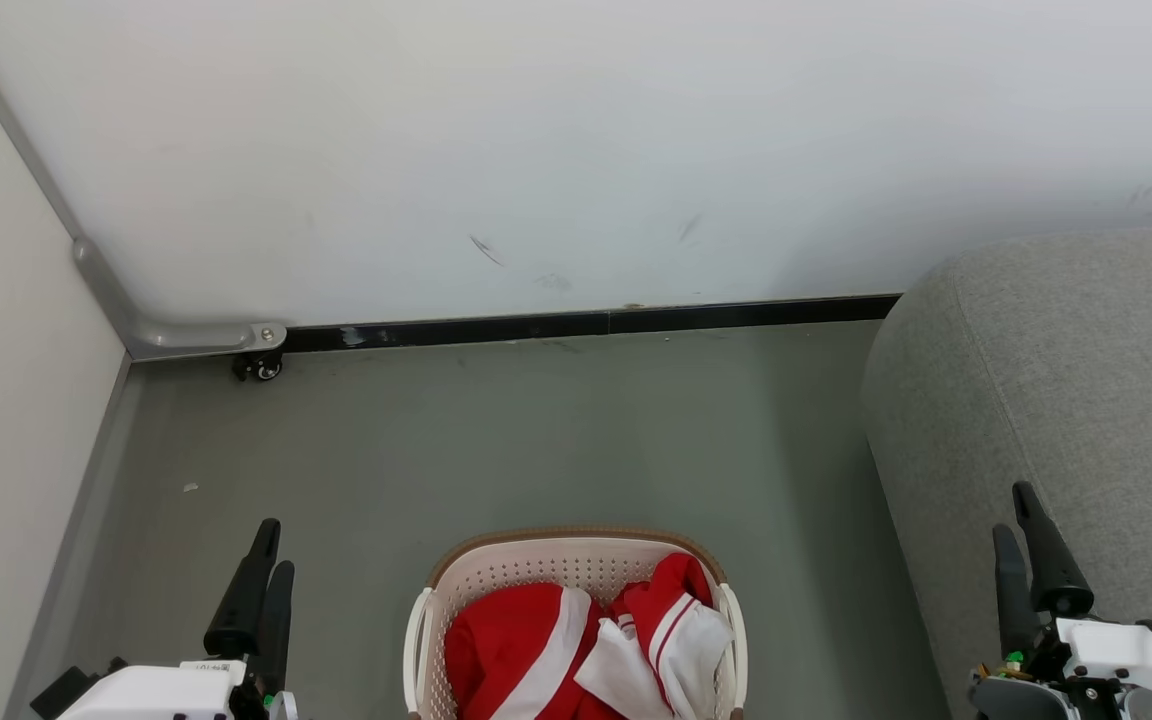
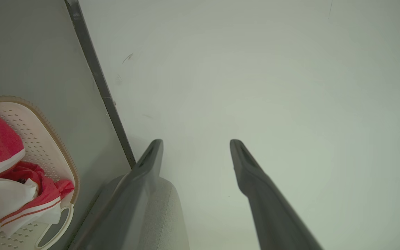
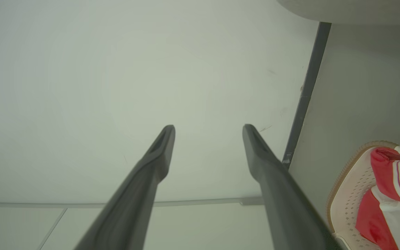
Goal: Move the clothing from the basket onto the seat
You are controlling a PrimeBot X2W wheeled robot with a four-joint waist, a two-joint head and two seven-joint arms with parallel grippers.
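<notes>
Head view: clothing (image 1: 516, 650) lies heaped in basket (image 1: 576, 536) on floor (image 1: 536, 430), between left gripper (image 1: 274, 548) and right gripper (image 1: 1012, 510). Seat (image 1: 1056, 380) is just right. Clothing is crumpled, no clear long axis.
Left wrist view: fingers (image 2: 255, 180) spread, empty, aimed at wall (image 2: 255, 69).
Right wrist view: fingers (image 3: 151, 166) spread, empty.

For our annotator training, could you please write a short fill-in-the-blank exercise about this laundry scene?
The clothing in the basket is white and ____. The grey seat stands on the head view's ____ side. The left hand and the right hand are both ____, holding nothing.
Missing words: red; right; open.
</notes>
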